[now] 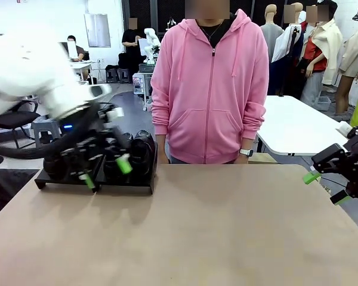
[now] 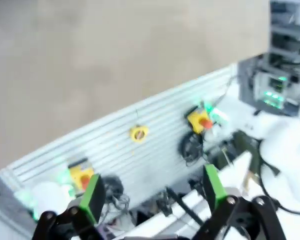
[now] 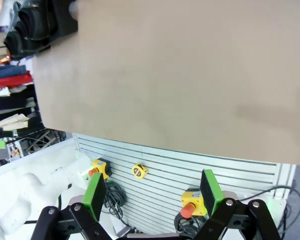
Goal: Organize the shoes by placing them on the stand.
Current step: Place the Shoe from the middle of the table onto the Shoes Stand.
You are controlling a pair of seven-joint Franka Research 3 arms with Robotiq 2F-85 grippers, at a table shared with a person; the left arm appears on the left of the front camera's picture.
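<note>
Front camera faces person (image 1: pixel 210 83) across table (image 1: pixel 215 226); both wrist cameras look down, sharing table edge

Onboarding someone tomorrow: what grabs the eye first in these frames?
The person in the pink zip hoodie standing at the far edge of the brown table. Next, the left gripper, green pads spread open, just in front of the glossy black leather shoes lined on the low matte-black stand at far left.
</note>
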